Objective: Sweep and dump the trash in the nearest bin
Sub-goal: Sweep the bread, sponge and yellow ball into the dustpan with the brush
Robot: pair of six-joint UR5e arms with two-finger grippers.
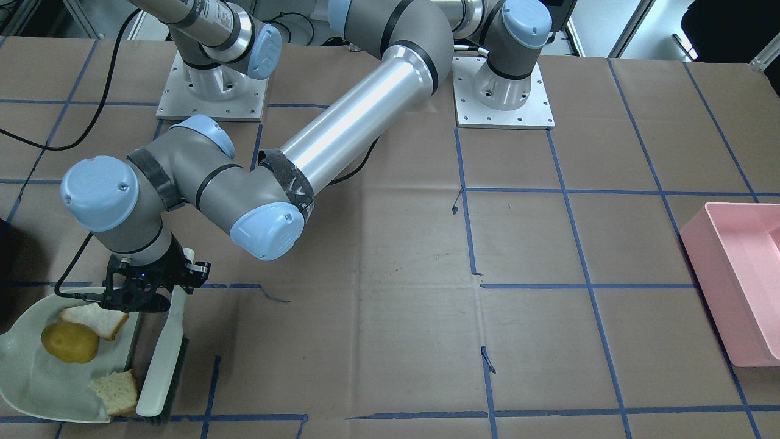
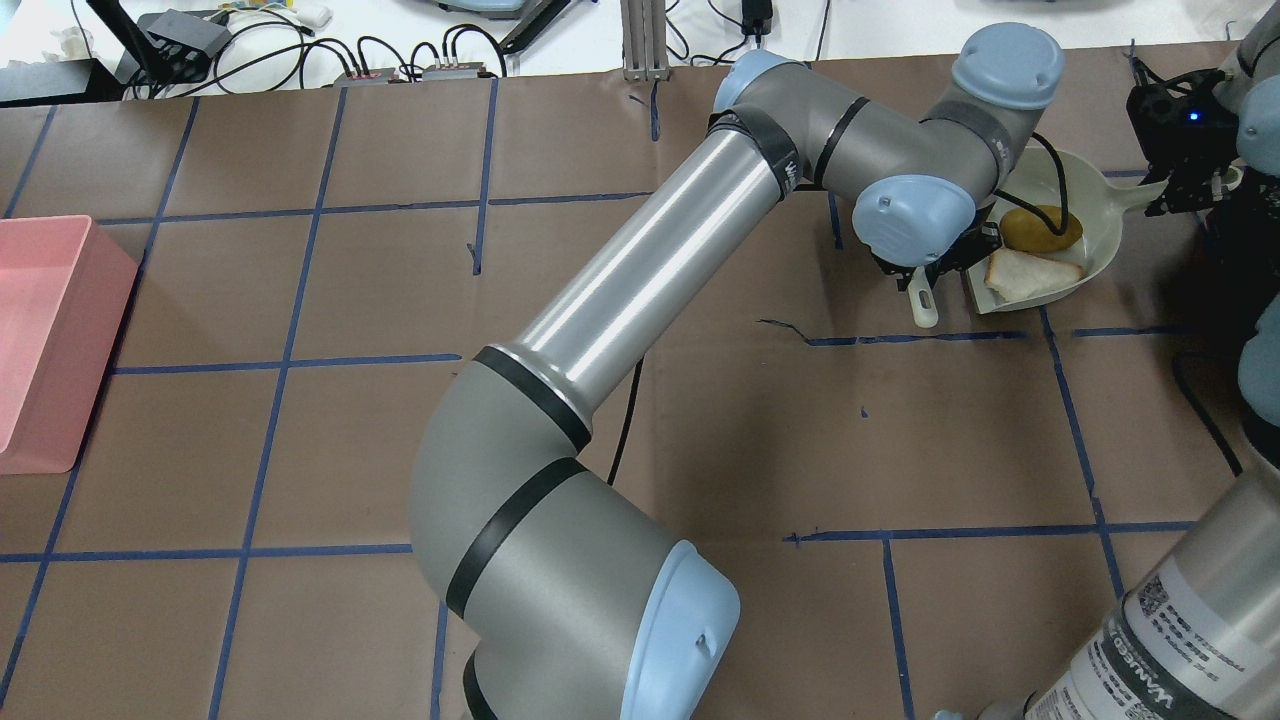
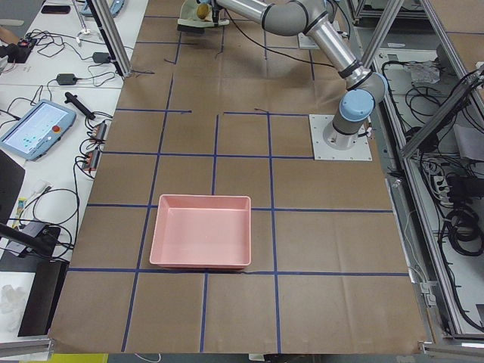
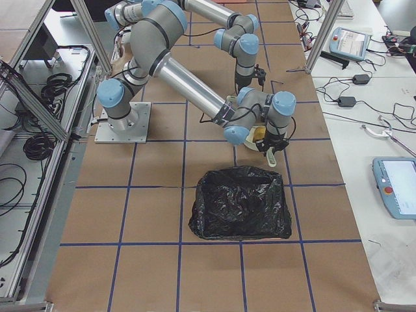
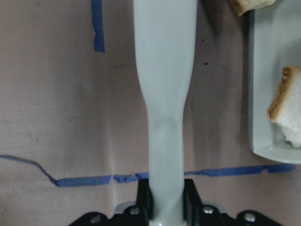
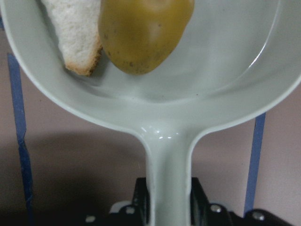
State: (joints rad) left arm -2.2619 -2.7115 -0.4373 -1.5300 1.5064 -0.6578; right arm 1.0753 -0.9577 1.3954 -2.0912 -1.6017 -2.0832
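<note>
left claw (image 5: 166,203) clamps one brush (image 1: 161,360), right claw (image 6: 169,200) one dustpan (image 1: 33,384) with three scraps (image 1: 70,342)

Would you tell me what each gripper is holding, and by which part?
Left gripper clamps the brush by its handle end; right gripper holds the dustpan by its handle.

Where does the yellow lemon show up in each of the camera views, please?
Front-facing: lemon lower left.
Overhead: lemon upper right.
Left side: lemon tiny, top edge.
Right side: lemon small, just above centre.
Left wrist: not in view.
Right wrist: lemon top centre, large.
Shared landmark: the pale dustpan it lies in.
</note>
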